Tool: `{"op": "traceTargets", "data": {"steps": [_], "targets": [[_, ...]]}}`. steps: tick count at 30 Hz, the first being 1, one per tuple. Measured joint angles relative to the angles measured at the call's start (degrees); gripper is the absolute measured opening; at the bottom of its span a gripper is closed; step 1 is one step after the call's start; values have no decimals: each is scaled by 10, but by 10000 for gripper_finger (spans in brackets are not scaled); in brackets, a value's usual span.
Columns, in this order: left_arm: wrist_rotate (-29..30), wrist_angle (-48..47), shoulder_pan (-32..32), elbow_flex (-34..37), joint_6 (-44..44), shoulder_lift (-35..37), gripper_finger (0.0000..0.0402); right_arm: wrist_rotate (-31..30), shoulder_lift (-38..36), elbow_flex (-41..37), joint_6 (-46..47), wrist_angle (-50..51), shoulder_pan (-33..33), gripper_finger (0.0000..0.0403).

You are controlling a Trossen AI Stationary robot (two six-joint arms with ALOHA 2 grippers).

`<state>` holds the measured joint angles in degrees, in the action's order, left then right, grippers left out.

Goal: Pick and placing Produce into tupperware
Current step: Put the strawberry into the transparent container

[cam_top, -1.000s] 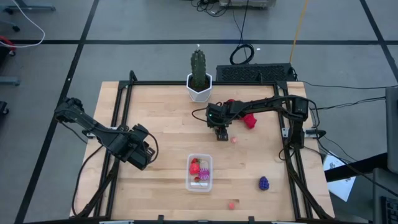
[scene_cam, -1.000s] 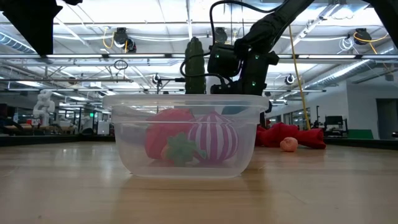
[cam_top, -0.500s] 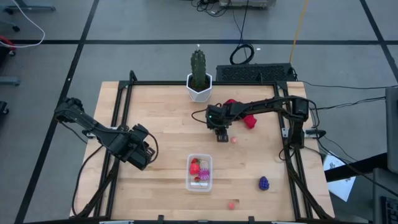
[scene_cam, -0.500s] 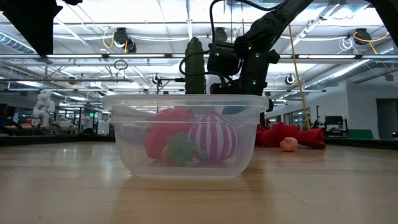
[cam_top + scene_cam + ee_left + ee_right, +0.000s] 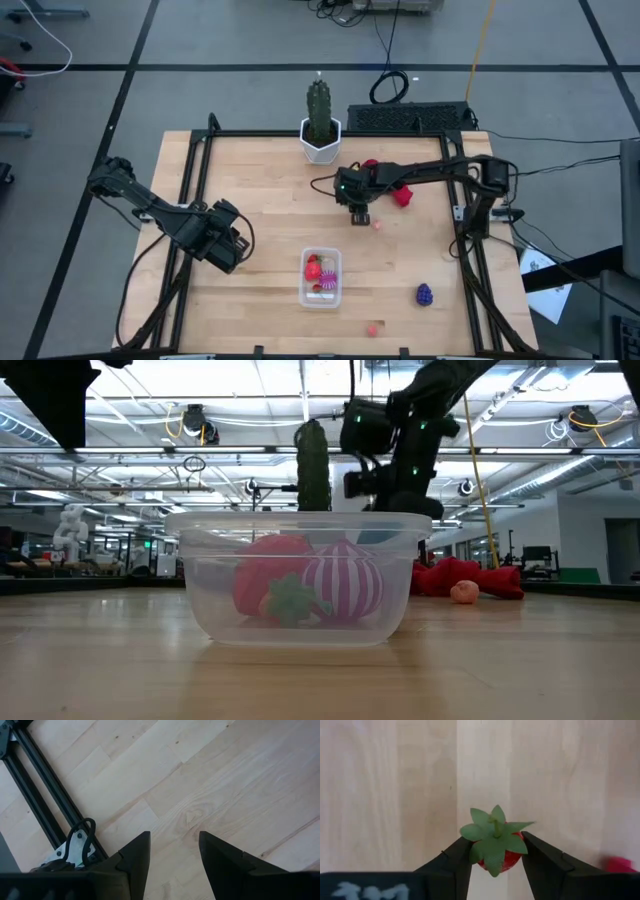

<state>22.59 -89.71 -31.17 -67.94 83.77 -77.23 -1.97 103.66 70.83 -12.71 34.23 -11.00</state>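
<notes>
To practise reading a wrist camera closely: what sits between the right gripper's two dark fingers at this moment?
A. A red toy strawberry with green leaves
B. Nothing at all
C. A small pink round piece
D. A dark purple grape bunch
A. In the right wrist view, the right gripper has its fingers closed on the red toy strawberry with green leaves, above the bare wooden table.

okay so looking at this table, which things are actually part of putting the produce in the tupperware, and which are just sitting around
Part of the job:
tupperware, already holding a strawberry and a striped magenta piece
strawberry clamped in the right gripper
grape bunch
two small pink pieces

Just lying about:
cactus in its white pot
red cloth
left gripper, idle and empty
</notes>
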Motion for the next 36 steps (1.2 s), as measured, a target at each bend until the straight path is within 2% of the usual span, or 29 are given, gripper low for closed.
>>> {"op": "traceTargets", "data": {"steps": [8,14,20,28,36], "targets": [[0,1,0,0,0,0,175,-57,-39,28,25,21,84,153],[0,2,0,0,0,0,175,-59,-38,83,31,24,154,154],[0,2,0,0,0,0,175,-59,-37,114,63,12,198,154],[0,2,0,0,-6,0,175,-54,28,152,89,32,238,154],[0,3,0,0,-14,0,175,-38,109,260,109,97,268,155]]}}
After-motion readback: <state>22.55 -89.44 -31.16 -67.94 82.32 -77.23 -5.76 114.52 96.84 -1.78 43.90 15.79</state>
